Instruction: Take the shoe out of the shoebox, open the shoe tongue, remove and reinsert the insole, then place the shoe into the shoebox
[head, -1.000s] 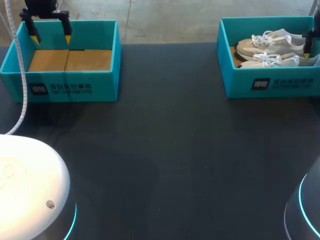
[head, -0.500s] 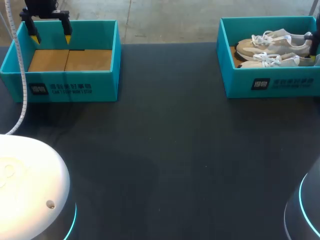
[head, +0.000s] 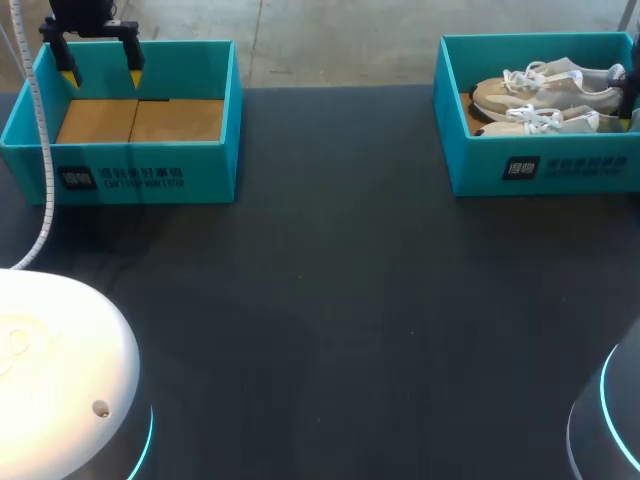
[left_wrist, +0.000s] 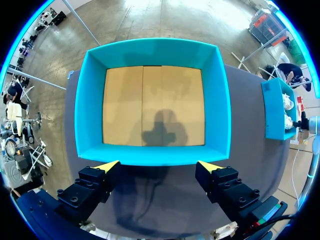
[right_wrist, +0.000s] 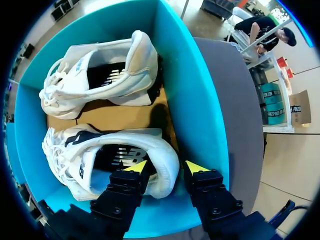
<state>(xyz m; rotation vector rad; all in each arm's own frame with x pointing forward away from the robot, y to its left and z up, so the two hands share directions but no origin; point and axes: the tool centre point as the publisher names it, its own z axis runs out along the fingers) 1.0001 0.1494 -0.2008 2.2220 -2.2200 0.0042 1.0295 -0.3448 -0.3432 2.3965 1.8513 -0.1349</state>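
Observation:
Two pale sneakers with white laces lie side by side in the teal shoebox at the back right, toes to the left. My right gripper is down in that box at its right end. In the right wrist view it is closing on the heel of the front shoe, one yellow tip inside the opening and one outside. The other shoe lies beyond it, untouched. My left gripper hangs open over the empty teal box at the back left; nothing lies between its fingers.
The right box's end wall stands close beside the outer finger. Brown cardboard lines the floor of the left box. Dark tabletop stretches between and in front of the two boxes.
My right gripper has shifted slightly to the right inside the box and its fingers have closed in on the front shoe's heel. The left arm has not moved.

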